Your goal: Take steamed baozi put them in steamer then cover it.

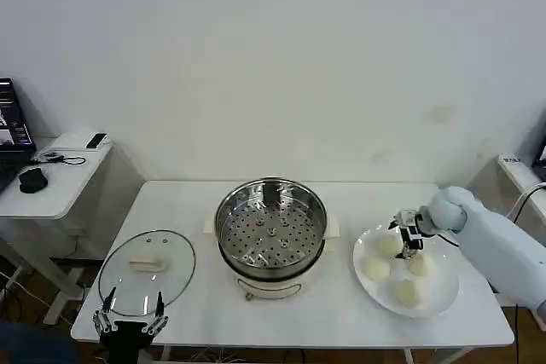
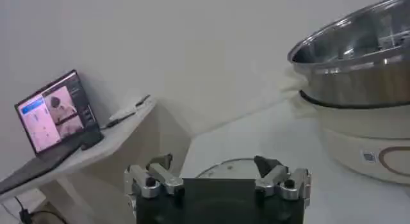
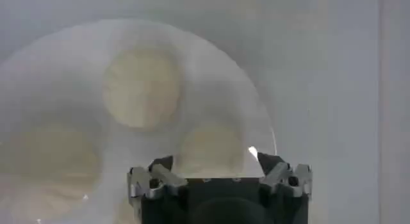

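My right claw (image 1: 411, 239) hangs low over the white plate (image 1: 444, 296), its fingers (image 3: 160, 171) spread wide with nothing between them. Four buns (image 1: 388, 245) lie on the plate beneath and around it: one directly under the fingertips, one just beside it toward my body, and two more a little nearer the tabletop's (image 1: 196, 313) front edge. The steamer (image 1: 271, 232) stands well off to the claw's left, in the middle of the tabletop, its holed tray bare. My left claw (image 1: 130, 317) waits at the front left edge, also spread wide and holding nothing, with the glass lid (image 1: 147, 268) lying flat on the tabletop just beyond its fingertips.
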`<state>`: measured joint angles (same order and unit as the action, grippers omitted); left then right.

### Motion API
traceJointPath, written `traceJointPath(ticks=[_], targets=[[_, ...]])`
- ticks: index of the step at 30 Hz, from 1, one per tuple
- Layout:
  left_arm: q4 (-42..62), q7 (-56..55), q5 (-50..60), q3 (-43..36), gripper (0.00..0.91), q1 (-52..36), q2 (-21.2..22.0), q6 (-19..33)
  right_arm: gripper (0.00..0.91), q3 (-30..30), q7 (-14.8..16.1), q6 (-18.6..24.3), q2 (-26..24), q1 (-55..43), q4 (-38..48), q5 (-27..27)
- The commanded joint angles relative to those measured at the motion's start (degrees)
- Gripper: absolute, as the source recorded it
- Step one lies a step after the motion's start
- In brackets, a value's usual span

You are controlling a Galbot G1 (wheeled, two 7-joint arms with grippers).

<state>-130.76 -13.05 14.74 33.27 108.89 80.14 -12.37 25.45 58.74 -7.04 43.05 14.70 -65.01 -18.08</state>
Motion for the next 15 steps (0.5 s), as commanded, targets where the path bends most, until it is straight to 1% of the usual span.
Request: traceJointPath(ticks=[1,4,12,15], targets=[[-0.1,0.0,0.1,0.0,0.907,0.1,0.0,0.0,0.715,1.6,-0.1,-0.8,1.4,-1.1,2.5,-0.2],[-0.2,0.0,0.1,0.1,0.907,0.1,0.0,0.0,0.695,1.6,-0.1,-1.4,1.4,-0.9,2.5,-0.4],[-0.4,0.0,0.2,0.1,0.907,0.3,0.1,0.0,0.605,2.0,0.1,-1.6,1.0,-0.9,2.0,0.1],[-0.4,0.0,0.2,0.1,0.907,0.4,0.0,0.0,0.615,2.0,0.5,-1.5,0.5,-1.4,1.4,0.4]])
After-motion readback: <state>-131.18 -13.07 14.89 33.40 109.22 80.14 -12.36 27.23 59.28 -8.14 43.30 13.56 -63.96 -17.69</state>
